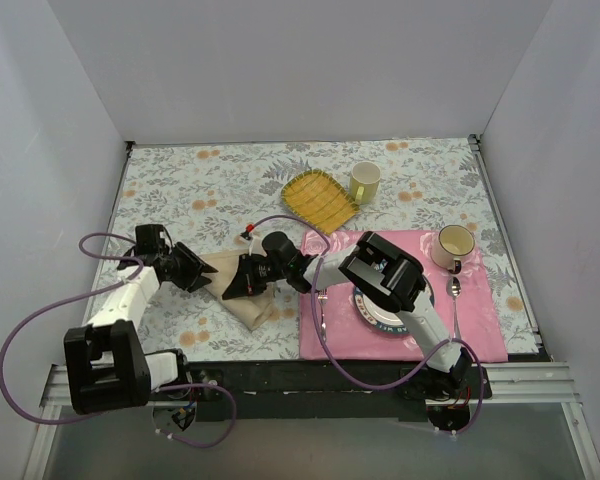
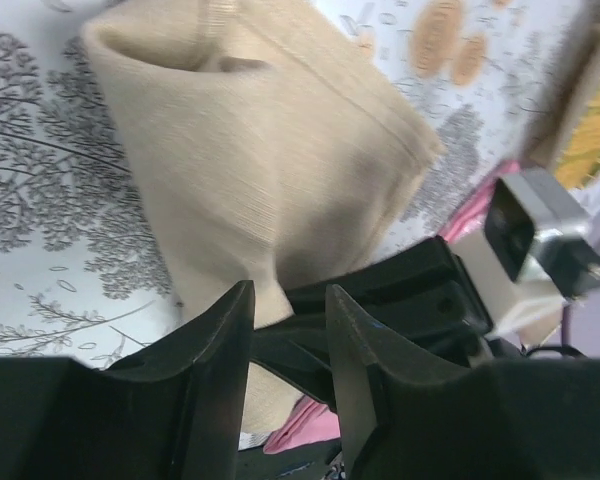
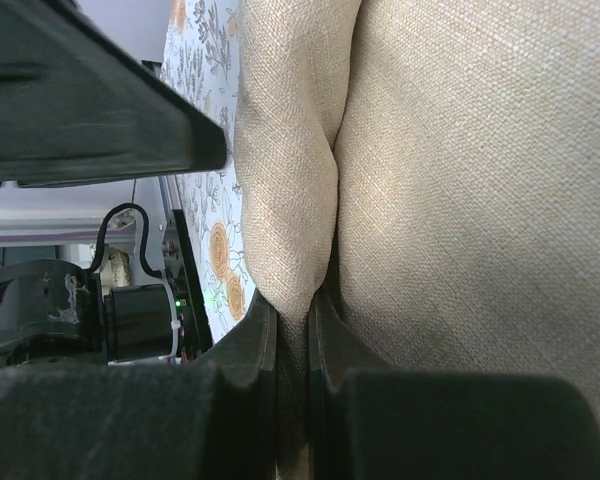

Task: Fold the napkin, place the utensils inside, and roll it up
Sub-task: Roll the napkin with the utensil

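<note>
Your right fingers (image 3: 250,355) are clamped on a fold of the napkin (image 1: 255,310), which lies folded near the front edge of the surface (image 1: 210,180), left of centre. Your left fingers (image 2: 215,360) stand slightly apart beside it.

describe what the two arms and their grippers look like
Both the left arm and right arm have white links with chunky black joints. The left gripper and right gripper have smooth black wedge-shaped fingers. A purple cable loops from each arm.
</note>
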Robot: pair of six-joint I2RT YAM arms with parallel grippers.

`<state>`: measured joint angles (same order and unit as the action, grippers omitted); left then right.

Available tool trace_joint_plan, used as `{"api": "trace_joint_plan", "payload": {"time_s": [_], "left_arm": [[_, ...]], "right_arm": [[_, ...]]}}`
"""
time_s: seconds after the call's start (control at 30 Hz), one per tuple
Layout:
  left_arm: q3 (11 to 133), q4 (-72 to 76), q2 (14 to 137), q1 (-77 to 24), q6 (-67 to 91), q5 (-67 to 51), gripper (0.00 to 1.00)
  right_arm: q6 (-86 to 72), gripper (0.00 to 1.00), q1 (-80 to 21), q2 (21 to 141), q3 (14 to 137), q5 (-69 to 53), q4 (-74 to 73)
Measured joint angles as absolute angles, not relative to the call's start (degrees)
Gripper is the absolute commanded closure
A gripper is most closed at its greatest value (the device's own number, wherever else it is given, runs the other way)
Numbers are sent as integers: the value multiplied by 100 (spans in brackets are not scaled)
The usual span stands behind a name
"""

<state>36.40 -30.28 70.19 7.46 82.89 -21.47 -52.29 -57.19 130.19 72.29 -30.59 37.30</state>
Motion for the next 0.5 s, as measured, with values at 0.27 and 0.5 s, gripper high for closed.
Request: {"api": "trace_joint_plan", "payload": {"time_s": [0.27, 0.5], "left_arm": [[3575, -2596, 6619, 694, 8538, -2344, 70], [3225, -1994, 7225, 685, 8656, -2464, 71]], "right_arm": [[-5181, 96, -5736, 13019, 7266, -3061, 3651], [-5183, 80, -5739, 13004, 7266, -3052, 3618]]}}
